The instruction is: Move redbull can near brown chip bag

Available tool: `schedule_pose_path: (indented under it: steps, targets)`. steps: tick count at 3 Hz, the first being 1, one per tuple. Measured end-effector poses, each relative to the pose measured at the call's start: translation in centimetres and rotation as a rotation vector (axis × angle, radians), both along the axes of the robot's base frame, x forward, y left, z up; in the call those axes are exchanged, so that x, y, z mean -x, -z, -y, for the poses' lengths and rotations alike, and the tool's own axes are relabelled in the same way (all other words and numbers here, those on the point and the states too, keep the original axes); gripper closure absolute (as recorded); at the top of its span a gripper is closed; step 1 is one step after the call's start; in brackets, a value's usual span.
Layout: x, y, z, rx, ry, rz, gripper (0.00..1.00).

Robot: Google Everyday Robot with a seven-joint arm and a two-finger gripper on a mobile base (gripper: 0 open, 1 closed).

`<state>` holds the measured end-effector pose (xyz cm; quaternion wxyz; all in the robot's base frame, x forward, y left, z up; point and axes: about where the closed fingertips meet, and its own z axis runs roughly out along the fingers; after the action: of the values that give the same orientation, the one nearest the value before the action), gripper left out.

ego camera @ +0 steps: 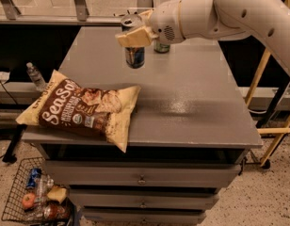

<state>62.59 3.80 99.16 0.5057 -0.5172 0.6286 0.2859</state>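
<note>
Gripper (133, 36) is hanging over the far-middle of the grey table (192, 102), its fingers clamping around the upper part of the redbull can (134, 57) and holding it upright. The can's silver top is showing just above the fingers. The can's base is clear of the tabletop. Just behind-right of the gripper, 1 green can (161, 47) is peeking out under the white arm (220, 13). The brown chip bag (84, 108) is lying flat well below-left of the gripper, at the near-left table edge, apart from the can. Farther down-left, 1 wire basket (14, 187) is sitting on the floor.
</note>
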Motion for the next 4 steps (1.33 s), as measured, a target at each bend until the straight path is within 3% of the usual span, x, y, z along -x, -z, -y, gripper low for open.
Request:
schedule_pose_path:
  steps: [1, 4]
  targets:
    - [0.4, 2.6, -3.7, 0.041, -0.079, -0.036, 1.00]
    - [1.1, 6.9, -9.5, 0.099, -0.187, -0.056, 1.00]
